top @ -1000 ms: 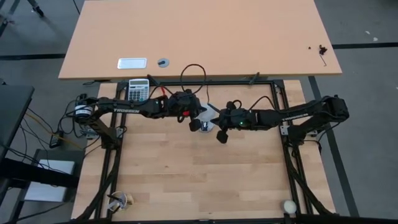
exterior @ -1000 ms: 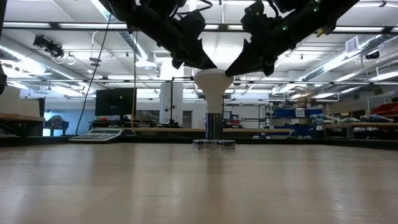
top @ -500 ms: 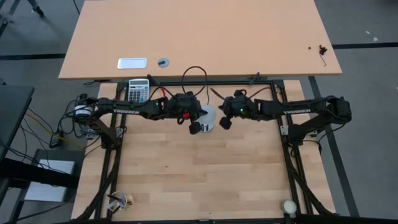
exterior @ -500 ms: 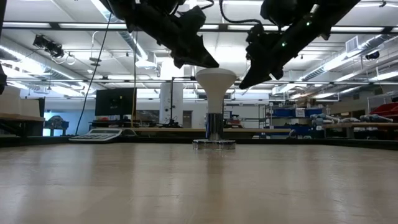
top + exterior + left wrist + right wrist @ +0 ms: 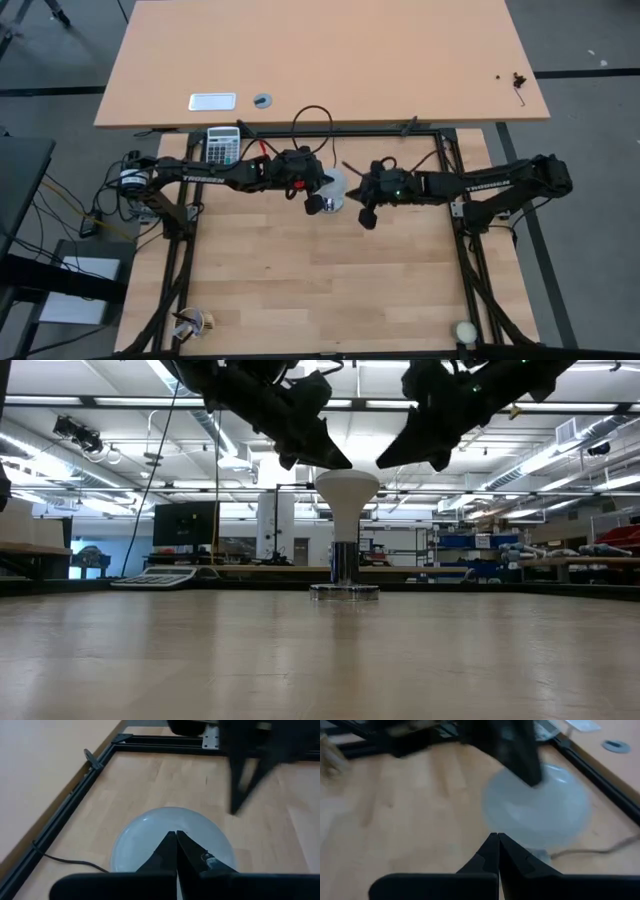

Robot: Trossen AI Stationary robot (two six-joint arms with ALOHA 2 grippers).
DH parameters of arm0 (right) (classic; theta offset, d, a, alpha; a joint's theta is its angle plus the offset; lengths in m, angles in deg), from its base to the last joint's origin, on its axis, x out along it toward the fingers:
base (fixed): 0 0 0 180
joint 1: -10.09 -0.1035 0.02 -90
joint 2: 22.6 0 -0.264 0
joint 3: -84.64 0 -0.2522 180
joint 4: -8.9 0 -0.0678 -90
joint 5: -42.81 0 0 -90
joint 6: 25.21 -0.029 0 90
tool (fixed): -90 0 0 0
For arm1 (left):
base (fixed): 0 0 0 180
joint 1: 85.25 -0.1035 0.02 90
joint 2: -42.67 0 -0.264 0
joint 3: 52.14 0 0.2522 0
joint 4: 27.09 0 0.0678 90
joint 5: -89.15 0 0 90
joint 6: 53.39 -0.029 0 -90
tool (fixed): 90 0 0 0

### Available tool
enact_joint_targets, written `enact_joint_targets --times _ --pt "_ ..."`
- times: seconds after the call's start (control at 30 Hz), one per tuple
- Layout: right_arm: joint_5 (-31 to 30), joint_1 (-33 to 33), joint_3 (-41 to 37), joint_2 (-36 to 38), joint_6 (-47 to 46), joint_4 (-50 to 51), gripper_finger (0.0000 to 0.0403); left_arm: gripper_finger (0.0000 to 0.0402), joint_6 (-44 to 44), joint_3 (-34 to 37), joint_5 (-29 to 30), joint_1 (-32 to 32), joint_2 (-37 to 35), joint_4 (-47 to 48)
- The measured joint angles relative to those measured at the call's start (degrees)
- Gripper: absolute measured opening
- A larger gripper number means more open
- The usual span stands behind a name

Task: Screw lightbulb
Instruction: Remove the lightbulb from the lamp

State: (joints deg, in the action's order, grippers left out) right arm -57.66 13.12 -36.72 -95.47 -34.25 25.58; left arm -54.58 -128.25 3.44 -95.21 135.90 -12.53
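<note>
One lightbulb stands dome-up in the single silver socket near the far edge of my counter. My left gripper and right gripper flank its dome from above, each with two fingers pressed together, pinching nothing. One calculator lies by my left arm.

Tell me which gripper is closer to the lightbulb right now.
The left gripper: its shut tips sit right at the lightbulb's dome edge, while the right gripper, also shut, is off to the bulb's other side with a clear gap.
</note>
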Motion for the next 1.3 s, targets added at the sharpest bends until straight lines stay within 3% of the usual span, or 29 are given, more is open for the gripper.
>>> enact_joint_targets --times 0.43,1.07,1.3 --pt "-1.2 -2.1 0.0 -5.8 -1.1 -7.4 0.0009 0.0000 -0.1 0.0 0.1 0.0 0.0 -0.1" --pt "-3.6 5.6 0.0 -4.8 0.0 -1.1 0.0009 0.0000 0.1 0.0 -0.5 0.7 0.0 0.1" --pt "-2.8 4.7 0.0 -1.5 -0.5 0.8 0.0009 0.0000 0.0 0.0 -0.9 0.7 0.0 0.0"
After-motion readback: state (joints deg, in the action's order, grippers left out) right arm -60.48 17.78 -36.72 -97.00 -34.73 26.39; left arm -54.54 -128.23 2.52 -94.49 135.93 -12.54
